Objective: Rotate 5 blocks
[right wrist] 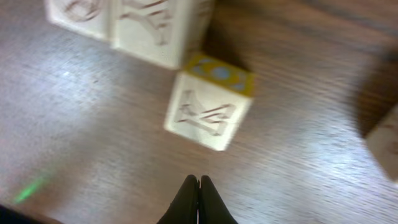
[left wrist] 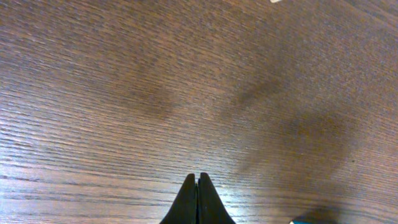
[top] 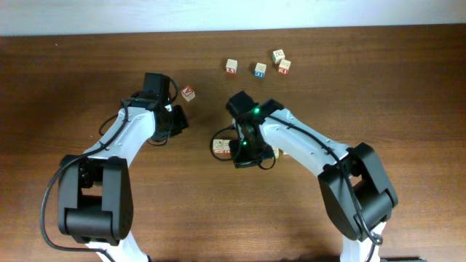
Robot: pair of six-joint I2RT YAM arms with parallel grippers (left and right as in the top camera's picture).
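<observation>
Two claws, and both are pinched tight together with nothing between them. The left gripper (left wrist: 198,183) hangs over the bare wooden table (left wrist: 124,93), fingers flush against each other. The right gripper (right wrist: 199,186) is low over the wood too. Just ahead of its tips sits a pale alphabet block (right wrist: 208,109), yellow-bordered face up, carved letter facing the wrist camera, and not touched. Beyond it, two more blocks (right wrist: 155,28) stand side by side, touching each other and cut off by the top edge. A blurred pale shape (right wrist: 385,143) at the right edge is too soft to read.

From overhead, the right arm covers most of that cluster, and pale blocks peek out on both sides of it. At the far side of the table, well apart from both claws, sits a red-lettered block (top: 231,67). Near it is a blue-lettered cube (top: 260,70), then a far block (top: 278,55) with a neighbour block (top: 285,67) just beside it. A red-faced cube (top: 188,93) lies near the left arm's wrist.
</observation>
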